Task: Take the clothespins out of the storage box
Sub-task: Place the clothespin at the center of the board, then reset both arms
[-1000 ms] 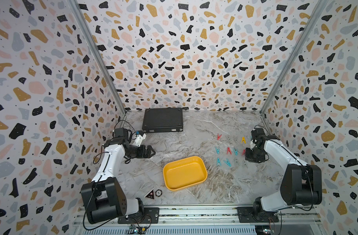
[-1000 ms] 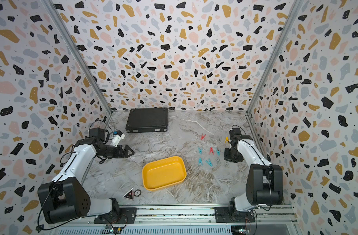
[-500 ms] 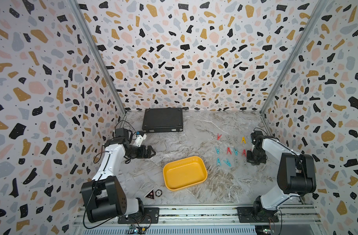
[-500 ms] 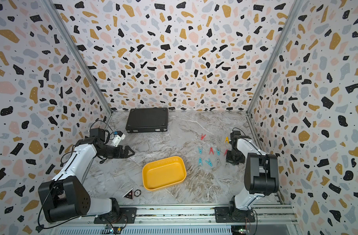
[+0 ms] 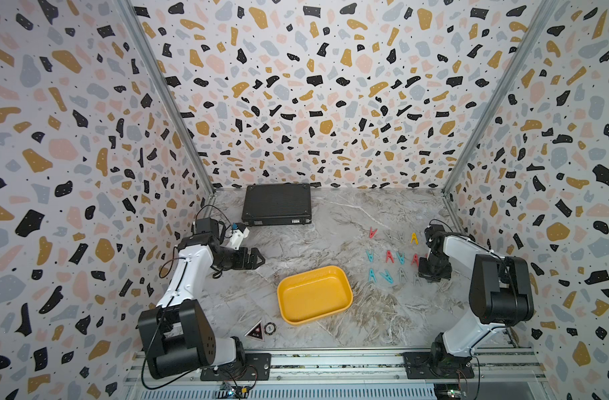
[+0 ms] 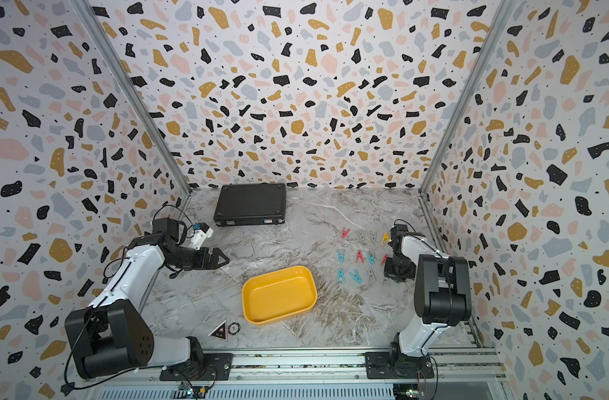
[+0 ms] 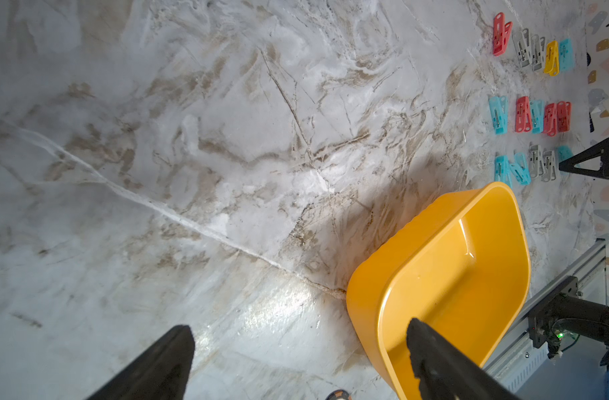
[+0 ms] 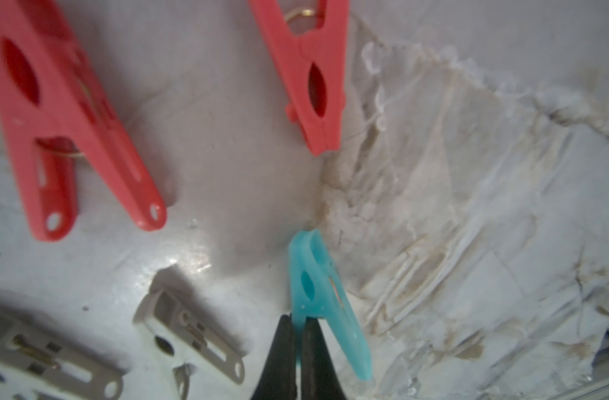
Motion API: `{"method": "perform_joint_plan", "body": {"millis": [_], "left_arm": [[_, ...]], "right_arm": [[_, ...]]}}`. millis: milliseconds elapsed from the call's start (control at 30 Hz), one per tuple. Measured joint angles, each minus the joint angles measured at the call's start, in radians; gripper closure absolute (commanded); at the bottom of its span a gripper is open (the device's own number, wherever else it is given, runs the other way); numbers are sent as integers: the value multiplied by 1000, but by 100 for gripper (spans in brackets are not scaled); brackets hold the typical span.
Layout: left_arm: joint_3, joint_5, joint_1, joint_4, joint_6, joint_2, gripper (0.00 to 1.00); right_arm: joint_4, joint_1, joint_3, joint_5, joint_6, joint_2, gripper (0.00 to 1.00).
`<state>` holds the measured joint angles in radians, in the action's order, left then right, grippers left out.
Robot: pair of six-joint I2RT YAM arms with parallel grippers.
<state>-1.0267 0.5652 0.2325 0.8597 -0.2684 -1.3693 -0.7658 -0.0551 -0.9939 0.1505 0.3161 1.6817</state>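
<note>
The right gripper [image 8: 297,322] is pressed together on one leg of a teal clothespin [image 8: 316,287], close to the marble tabletop [image 8: 469,173]. Two red pegs [image 8: 310,72] and two grey pegs [image 8: 192,332] lie near it. The other clothespins [image 5: 389,257] lie in rows on the table, near the yellow storage box [image 5: 313,296]. The left gripper [image 5: 256,259] hangs spread wide, apart from the box.

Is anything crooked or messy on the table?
Mostly tidy: the clothespins lie in neat rows beside the empty storage box. One teal clothespin in the row nearest the robot's bases lies slanted while its neighbours point straight. Nothing looks spilled or broken.
</note>
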Motion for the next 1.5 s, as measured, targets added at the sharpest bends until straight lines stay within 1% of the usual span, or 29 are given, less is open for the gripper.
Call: {"method": "perform_joint_plan", "body": {"millis": [200, 233, 400, 633, 733, 867, 1033, 1100, 1133, 1167, 1233, 1300, 1400, 1500], "left_arm": [[0, 0, 0, 0, 0, 0, 0], [0, 0, 0, 0, 0, 0, 0], [0, 0, 0, 0, 0, 0, 0], [1, -2, 0, -1, 0, 17, 0], [1, -10, 0, -1, 0, 32, 0], [3, -35, 0, -11, 3, 56, 0], [3, -62, 0, -34, 3, 73, 0], [3, -71, 0, -44, 3, 72, 0], [3, -74, 0, -52, 2, 71, 0], [3, -75, 0, -61, 2, 71, 0], [3, -75, 0, -82, 3, 68, 0], [3, -76, -4, -114, 9, 61, 0], [3, -83, -11, -175, 36, 38, 0], [18, -93, -13, -256, 67, 17, 0]], "right_arm": [[8, 0, 27, -4, 8, -10, 81], [7, 0, 29, -5, 8, -14, 79], [-5, 0, 32, -8, 15, -83, 59], [-48, 0, 21, -32, 13, -213, 42], [-69, 0, 9, -61, 8, -268, 38], [-60, 0, 6, -158, -7, -372, 34], [36, 0, 13, -308, -10, -488, 27], [86, 2, 25, -362, -10, -513, 21], [111, 7, 31, -387, -7, -521, 12], [137, 14, 37, -410, -3, -526, 1], [184, 44, 41, -431, -2, -526, 1], [230, 100, 41, -429, -4, -524, 1], [296, 204, 42, -394, -32, -518, 1], [380, 294, 59, -331, -85, -516, 1]]}}
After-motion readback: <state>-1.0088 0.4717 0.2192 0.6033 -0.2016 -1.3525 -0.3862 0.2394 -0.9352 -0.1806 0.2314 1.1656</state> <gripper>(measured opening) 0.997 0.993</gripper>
